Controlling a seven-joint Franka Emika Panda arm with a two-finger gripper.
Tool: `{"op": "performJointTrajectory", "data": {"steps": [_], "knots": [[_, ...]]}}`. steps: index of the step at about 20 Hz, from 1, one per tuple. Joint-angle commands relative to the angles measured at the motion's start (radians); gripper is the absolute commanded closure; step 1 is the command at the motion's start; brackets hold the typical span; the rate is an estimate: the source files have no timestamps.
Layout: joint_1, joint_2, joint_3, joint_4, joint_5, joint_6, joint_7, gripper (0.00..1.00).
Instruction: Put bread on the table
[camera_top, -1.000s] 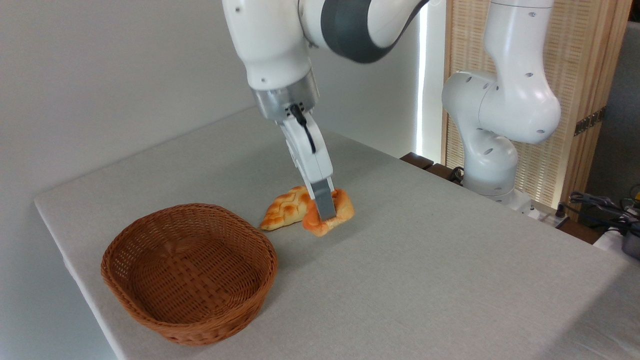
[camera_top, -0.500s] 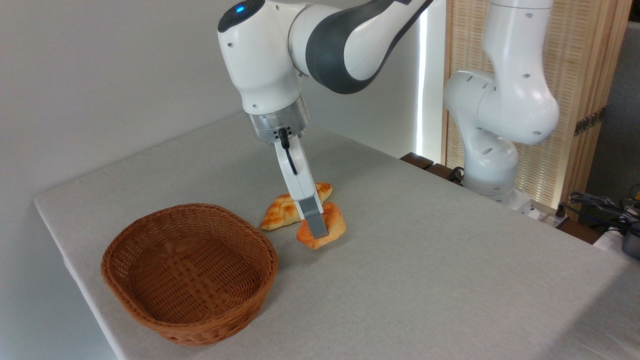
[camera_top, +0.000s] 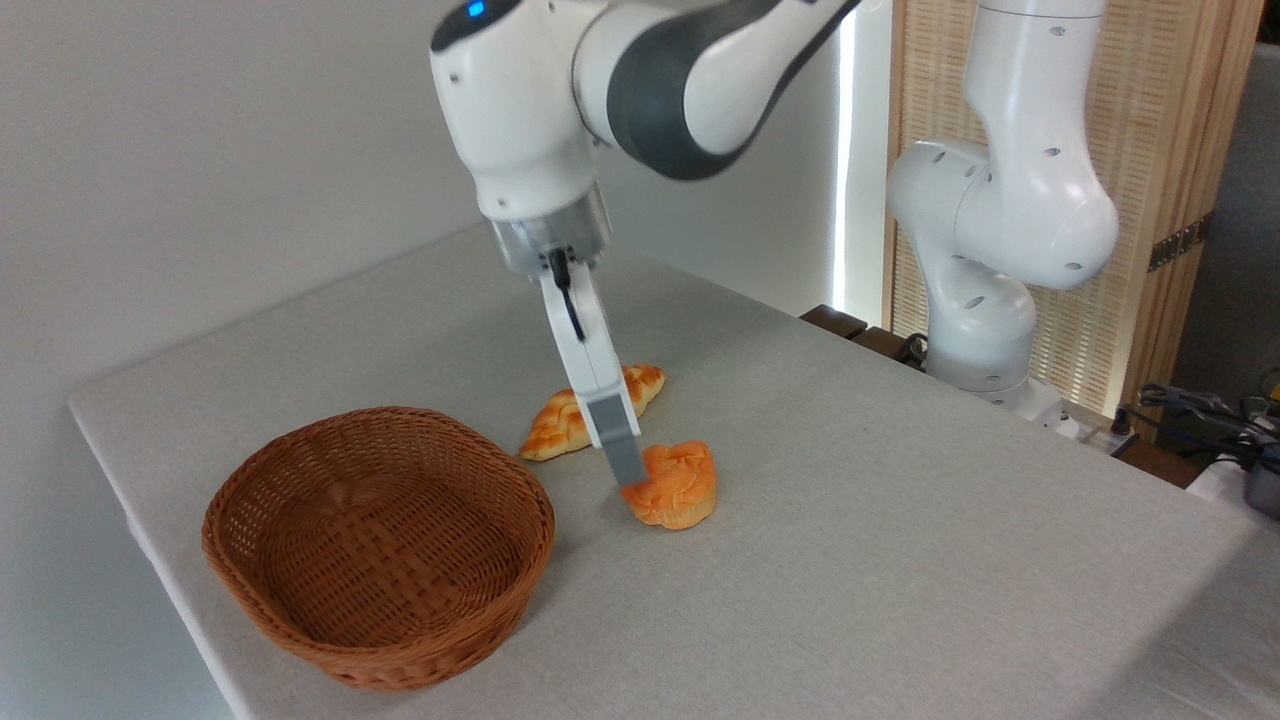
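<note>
Camera view from the side shows the tool (camera_top: 626, 470) hanging low over the bench (camera_top: 900, 520), tipped a little to one side. Only one grey finger (camera_top: 620, 452) shows, so I cannot tell how wide the tool is open. That finger's tip is right at the left edge of the bread (camera_top: 677, 484); the tool does not have hold of it. The bread is a small orange bun with a lumpy top. It sits flat on the bench, just to the right of the tool's tip.

Behind the tool lies a longer loaf (camera_top: 585, 413) with brown patches. The tool's finger hides its middle. That loaf is near the bun but not touching it.

Left of the tool and closer to the camera sits a brown basket (camera_top: 378, 545). It stands apart from both breads.

Above the tool, the white and grey arm (camera_top: 600, 90) reaches over from the right, where its base (camera_top: 990, 300) stands past the far edge of the bench.
</note>
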Motion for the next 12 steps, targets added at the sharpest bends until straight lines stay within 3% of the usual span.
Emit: {"op": "performJointTrajectory", "data": {"steps": [1,3,7,9,12], "knots": [[-0.005,0.024,0.009,0.178,-0.007,-0.045,-0.211,0.0],[-0.001,0.062,0.011,0.297,-0.017,-0.073,-0.348,0.0],[0.004,0.099,0.035,0.405,-0.04,-0.074,-0.493,0.0],[0.004,0.103,0.038,0.444,-0.042,-0.103,-0.515,0.0],[0.008,0.126,0.052,0.505,-0.115,-0.189,-0.513,0.0]]}}
